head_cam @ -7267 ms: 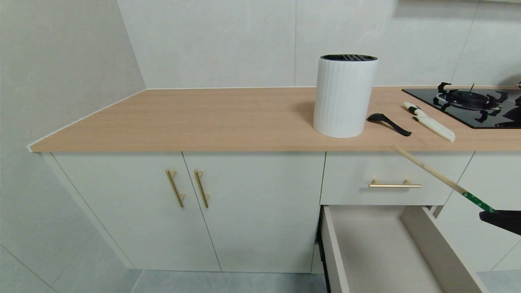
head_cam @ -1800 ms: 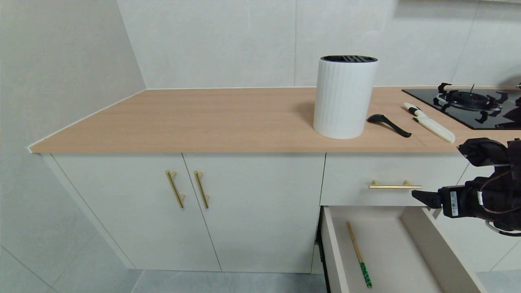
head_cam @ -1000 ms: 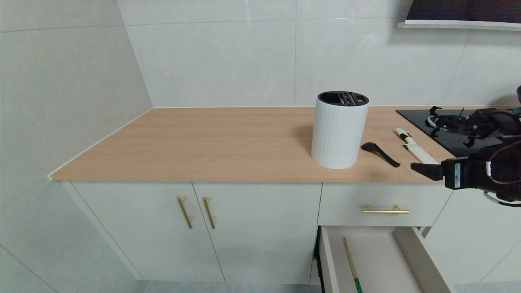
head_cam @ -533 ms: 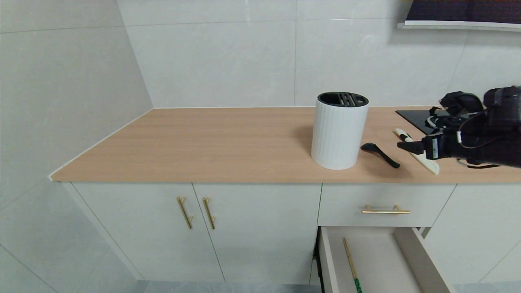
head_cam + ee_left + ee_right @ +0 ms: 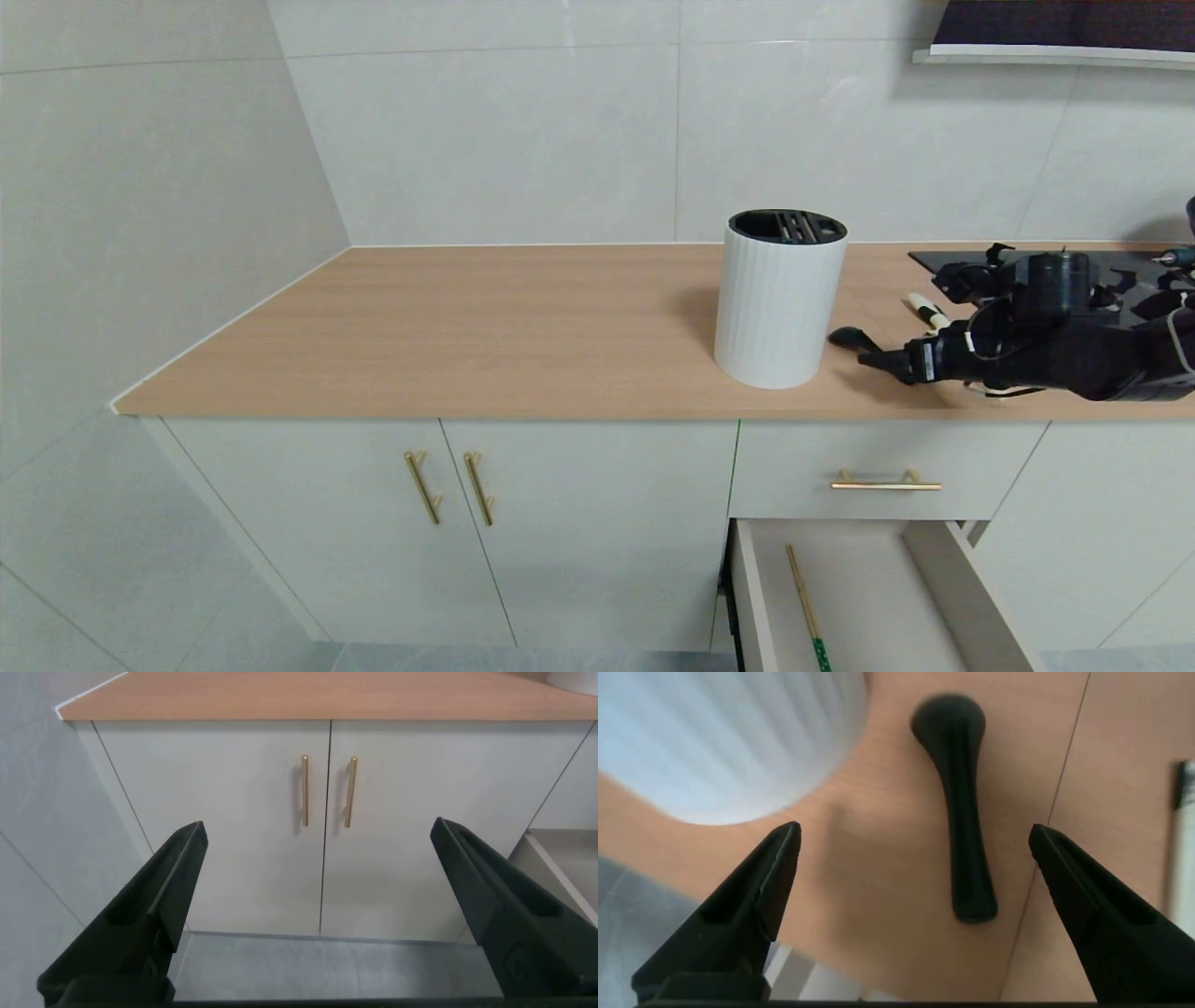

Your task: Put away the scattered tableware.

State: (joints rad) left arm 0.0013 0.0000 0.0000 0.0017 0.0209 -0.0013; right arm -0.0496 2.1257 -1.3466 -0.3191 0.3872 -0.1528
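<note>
While the black spoon (image 5: pixel 964 831) lies flat on the wooden countertop (image 5: pixel 513 327), you have the right gripper (image 5: pixel 910 854) directly over it, jaws spread wide and holding nothing. The spoon's long axis runs square to the line between the two fingers, bowl end toward the white ribbed utensil holder (image 5: pixel 780 308) and handle end toward the counter's front edge. In my judgement, closing from this heading would pinch across the handle, which sits slightly toward one finger rather than dead centre.

Clearances:
- The holder stands just beside the spoon's bowl, so the finger on that side has little spare room.
- A white-bladed knife (image 5: pixel 924 308) lies near on the opposite side, apart from the spoon, with the hob (image 5: pixel 934 259) behind it.
- The handle end lies near the front edge, so a nudged spoon could slide off.

The lower drawer (image 5: pixel 943 588) stands open beneath this stretch of counter with one chopstick (image 5: pixel 801 597) already inside, and there is free floor beside it for the spoon.

The left gripper (image 5: pixel 318 833) is wide open, empty, low before the cabinet doors (image 5: pixel 234 831), well apart from the spoon. The right arm is the nearer.
</note>
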